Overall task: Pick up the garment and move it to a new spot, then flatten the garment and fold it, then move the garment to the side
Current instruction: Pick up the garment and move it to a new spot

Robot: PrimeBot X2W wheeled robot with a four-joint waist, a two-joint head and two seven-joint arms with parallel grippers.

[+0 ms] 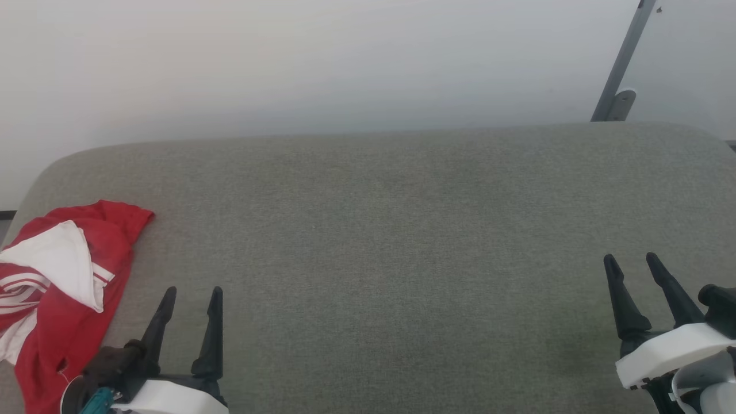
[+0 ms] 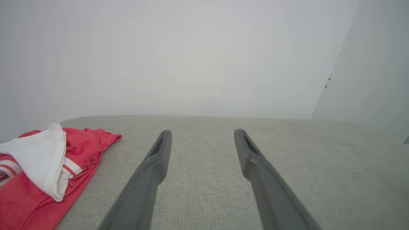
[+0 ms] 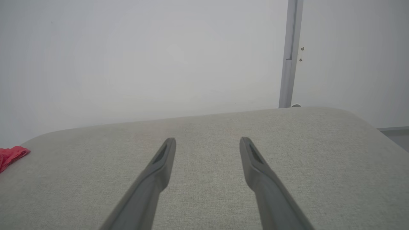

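Nearest the robot, the left jaws stand wide apart and hold nothing, their two dark fingers poised over bare grey cloth at the near left of the table. The right jaws, well apart at the near right, are likewise spread to the full and empty. Just beside the left jaws, on their outer side and not touching them, lies the garment, a crumpled red heap with a white sleeve folded over its top and striped trim showing under it. It looks light, limp and thin, so it will likely sag and drape from any single grip, and its loose layers may slide over each other. A pinch on a raised fold or on the thicker seam by the sleeve seems the safest hold, since a flat patch gives the fingers little to bite. Much of it is hard to read. The head view cuts it off at the left and bottom edges, the left wrist housing covers its nearest corner, and neither the neckline nor the hem can be picked out. How many layers lie under the sleeve cannot be told. Farther off, the table runs bare to a pale wall, with a grey metal post behind the far right corner.
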